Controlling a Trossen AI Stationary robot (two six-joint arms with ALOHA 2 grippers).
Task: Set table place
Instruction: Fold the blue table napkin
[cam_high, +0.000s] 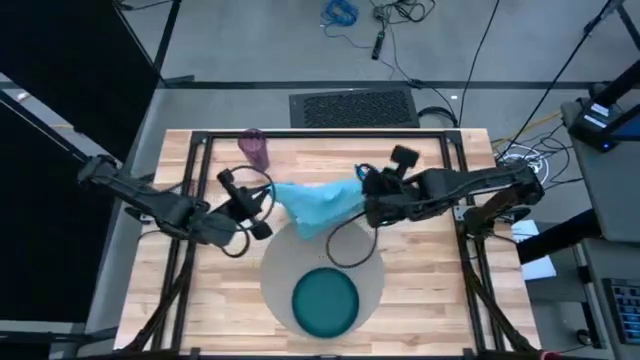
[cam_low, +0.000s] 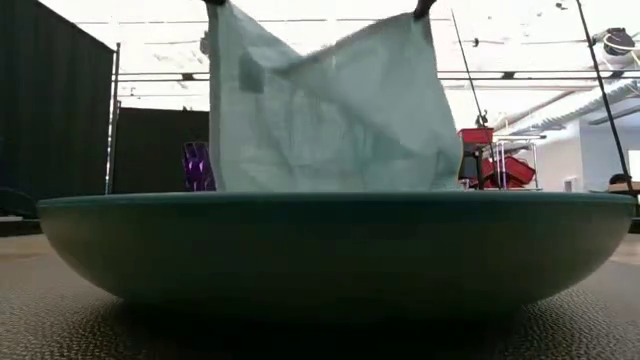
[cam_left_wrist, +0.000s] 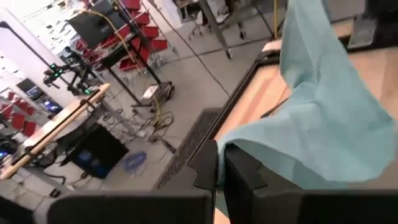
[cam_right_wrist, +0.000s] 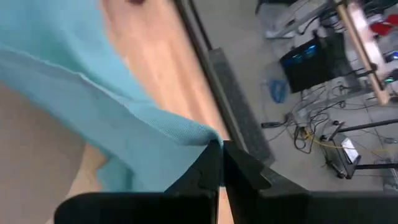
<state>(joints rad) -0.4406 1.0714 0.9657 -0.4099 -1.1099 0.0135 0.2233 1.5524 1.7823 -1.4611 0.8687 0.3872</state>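
Note:
A light-blue cloth napkin (cam_high: 318, 203) hangs in the air between my two grippers, above the far part of the round grey-beige mat (cam_high: 275, 272). My left gripper (cam_high: 268, 196) is shut on its left corner, my right gripper (cam_high: 364, 190) on its right corner. A teal plate (cam_high: 325, 302) rests on the mat's near part. A translucent purple cup (cam_high: 254, 148) stands upright on the table (cam_high: 430, 290) at the far left. In the low view the napkin (cam_low: 325, 110) hangs behind the plate (cam_low: 330, 250). My left gripper pinches a corner of the napkin (cam_left_wrist: 225, 149) between its two fingers, coming level from the table's left. The cloth is lifted clear and hangs slack below and toward the other gripper. My right gripper pinches the opposite corner (cam_right_wrist: 208, 138) between its two fingers, coming level from the table's right. The cloth sags between both holds.
A black cable loop (cam_high: 350, 245) hangs from my right arm above the mat's far right edge. The black metal frame (cam_high: 330, 132) borders the table. Bare wood lies right of the mat.

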